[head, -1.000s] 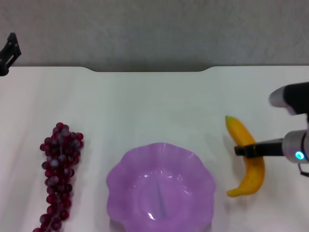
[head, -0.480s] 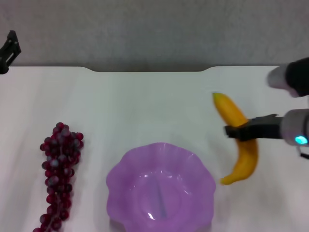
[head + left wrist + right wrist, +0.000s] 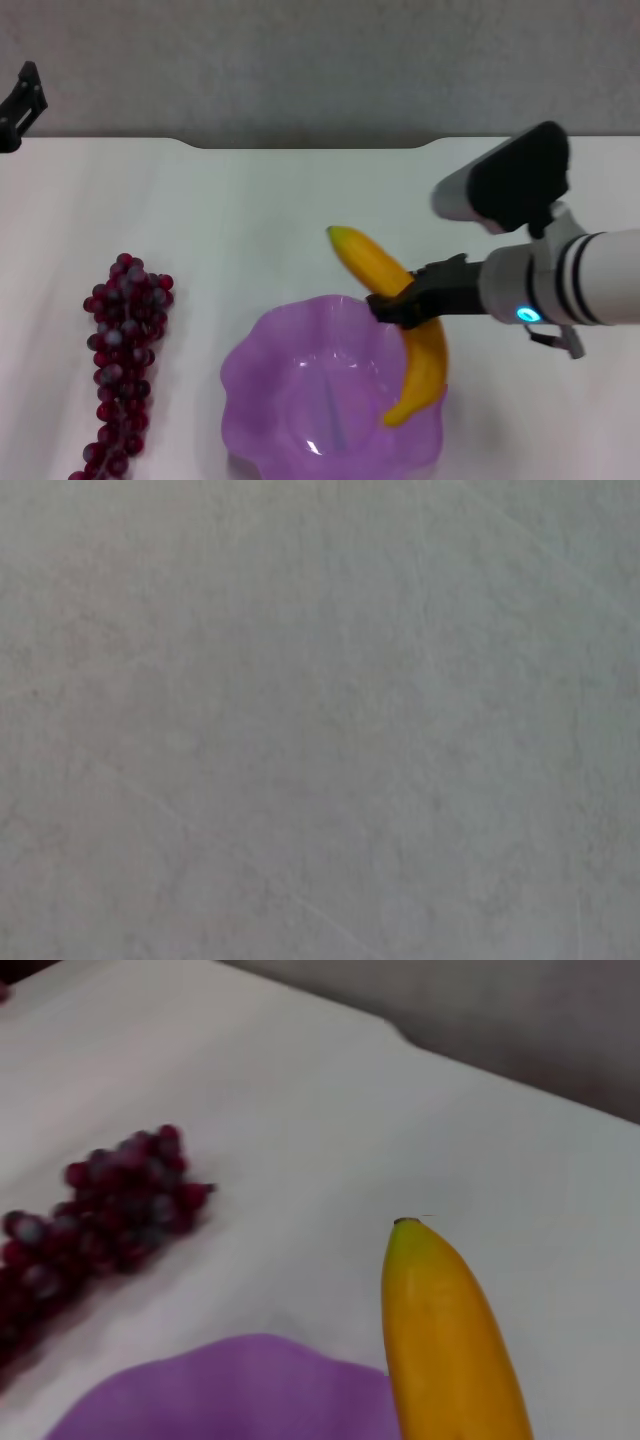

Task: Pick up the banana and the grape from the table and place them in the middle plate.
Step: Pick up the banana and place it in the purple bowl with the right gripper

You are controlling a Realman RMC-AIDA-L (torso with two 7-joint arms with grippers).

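Banana held over the right side of the purple plate.

Nearest the robot, the middle plate (image 3: 330, 395) sits at the table's (image 3: 300, 210) front edge, its wavy rim cut off by the bottom of the head view; bare white tabletop lies open beyond it up to the notched far edge. The grape (image 3: 125, 365) bunch lies on the table well left of the plate, apart from it, with free table between. The right gripper (image 3: 400, 300) is clamped across the banana's (image 3: 400, 320) middle, fingers closed on it; the fruit hangs tilted, lower end above the plate's right rim, green tip pointing up and left past the rim. The right arm reaches in from the right, roughly level. The left gripper (image 3: 20, 105) sits parked at the far left edge; whether it is open or shut cannot be told.
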